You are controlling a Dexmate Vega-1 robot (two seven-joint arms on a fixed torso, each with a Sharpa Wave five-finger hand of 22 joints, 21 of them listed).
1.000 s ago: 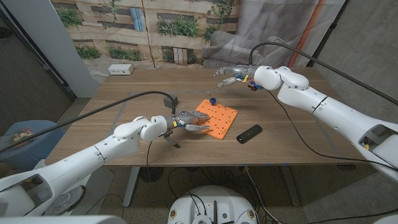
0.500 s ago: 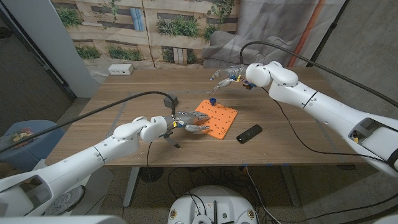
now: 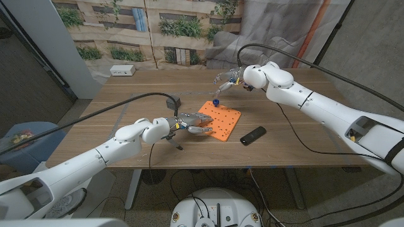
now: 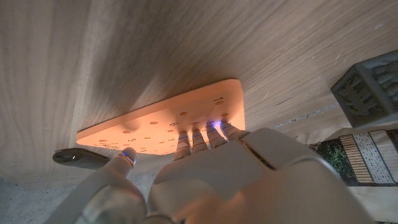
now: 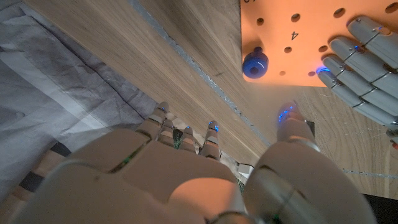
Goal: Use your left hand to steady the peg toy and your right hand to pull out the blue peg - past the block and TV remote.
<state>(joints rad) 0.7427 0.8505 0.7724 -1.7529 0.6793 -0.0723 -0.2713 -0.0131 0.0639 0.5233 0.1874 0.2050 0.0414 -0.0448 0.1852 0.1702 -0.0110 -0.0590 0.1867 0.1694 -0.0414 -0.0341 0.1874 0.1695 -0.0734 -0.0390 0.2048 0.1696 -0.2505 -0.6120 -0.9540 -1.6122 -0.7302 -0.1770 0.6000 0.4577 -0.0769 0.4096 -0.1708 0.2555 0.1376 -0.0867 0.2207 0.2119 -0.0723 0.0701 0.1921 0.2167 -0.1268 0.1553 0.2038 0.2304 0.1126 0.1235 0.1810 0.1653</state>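
Wooden table [image 3: 126, 94], grey drapes behind; your left hand [image 3: 187, 122] presses the orange peg toy [image 3: 222, 120], right hand [image 3: 228, 78] spread, empty.

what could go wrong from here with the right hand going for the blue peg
The right hand is open beside the blue peg, which stands at the board's corner: a slightly off grasp may knock the board. The left hand touches only the left edge, so a pull might tilt or slide it.

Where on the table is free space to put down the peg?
Bare wood lies between the white box and the left hand, and right of the TV remote. It is crowded around the orange peg toy under the left hand.
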